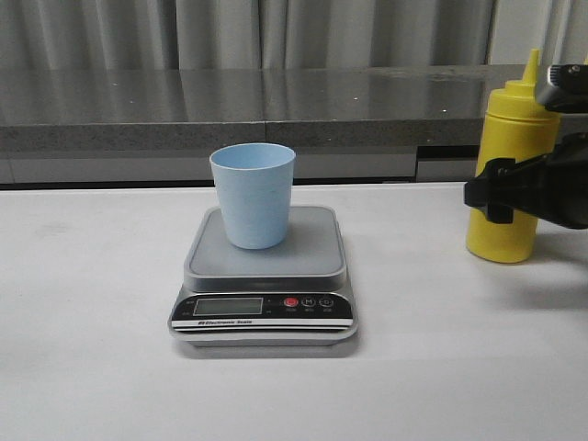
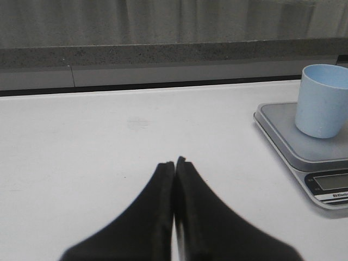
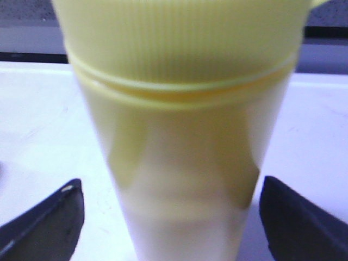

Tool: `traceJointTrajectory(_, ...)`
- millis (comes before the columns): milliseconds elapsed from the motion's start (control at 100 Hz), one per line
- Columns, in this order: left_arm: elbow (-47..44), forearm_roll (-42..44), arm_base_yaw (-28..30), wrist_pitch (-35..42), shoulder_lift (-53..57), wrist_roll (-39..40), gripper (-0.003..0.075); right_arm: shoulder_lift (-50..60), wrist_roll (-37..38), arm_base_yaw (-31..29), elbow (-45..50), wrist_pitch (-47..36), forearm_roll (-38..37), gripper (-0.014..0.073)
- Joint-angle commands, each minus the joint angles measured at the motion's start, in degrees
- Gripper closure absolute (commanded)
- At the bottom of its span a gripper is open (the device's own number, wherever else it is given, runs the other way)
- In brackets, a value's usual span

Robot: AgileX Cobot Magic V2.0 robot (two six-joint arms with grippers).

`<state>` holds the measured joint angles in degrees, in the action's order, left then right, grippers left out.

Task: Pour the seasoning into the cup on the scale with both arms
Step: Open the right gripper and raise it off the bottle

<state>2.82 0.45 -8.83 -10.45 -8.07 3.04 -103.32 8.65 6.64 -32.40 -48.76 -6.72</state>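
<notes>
Overall: a white tabletop (image 1: 92, 367) carries every item listed below; a grey stone ledge (image 1: 184, 110) and pale curtains (image 1: 276, 32) lie behind it.

Scale (image 1: 264, 292): flat silver-grey unit at the centre of the tabletop, black front panel toward the camera, with LCD display (image 1: 228, 307) and red button (image 1: 291, 301). What the display reads is too small to tell.

Cup (image 1: 253, 194): pale blue tapered tumbler, upright, mouth up, standing on the steel platform of the scale, slightly left of the platform's middle. Its inside is not visible from the front view.

Seasoning (image 1: 507, 161): tall yellow squeeze bottle, upright on the tabletop, well to the right of the scale and apart from it; pointed nozzle cap on top. It stands taller than the cup.

Right gripper (image 1: 514, 188): black, reaching in from the right edge at the bottle's mid-height. Right wrist view shows the jaws set wide, one finger (image 3: 43, 223) on each side of the yellow body (image 3: 185, 163), with a strip of tabletop visible between each finger and the bottle; no contact is seen.

Left gripper (image 2: 175, 163): seen only in the left wrist view, well above bare tabletop, well to the left of the scale. Jaws pressed together tip to tip, with nothing between them.
</notes>
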Motion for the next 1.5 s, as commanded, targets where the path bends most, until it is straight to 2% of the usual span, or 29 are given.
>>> traceJointTrajectory(0,1.64,-0.45,0.11,4.34,-0.49,0.45,0.0741,4.86,0.14,-0.31,0.53,-4.46,0.54,-0.0052)
traceJointTrajectory(110,1.64,-0.45,0.11,4.34,-0.49,0.45,0.0741,8.12,0.14,-0.31,3.36,-4.39,0.91,-0.0044)
traceJointTrajectory(200,1.64,-0.45,0.11,4.34,-0.49,0.45,0.0741,11.43,0.08,-0.31,5.54,-4.1,0.96,0.0047)
traceJointTrajectory(270,1.64,-0.45,0.11,4.34,-0.49,0.45,0.0741,14.22,0.08,-0.31,7.31,-3.75,0.96,0.0195)
traceJointTrajectory(440,1.64,-0.45,0.11,4.34,-0.49,0.45,0.0741,21.18,0.08,-0.31,11.15,-0.3,1.03,0.0672)
traceJointTrajectory(490,1.64,-0.45,0.11,4.34,-0.49,0.45,0.0741,23.24,0.08,-0.31,12.3,0.15,1.76,0.065)
traceJointTrajectory(970,1.64,-0.45,0.11,4.34,-0.49,0.45,0.0741,47.41,-0.13,-0.31,18.91,10.88,3.51,0.0653)
traceJointTrajectory(1490,1.64,-0.45,0.11,4.34,-0.49,0.45,0.0741,64.32,-0.13,0.7,19.54,11.87,0.86,0.0653)
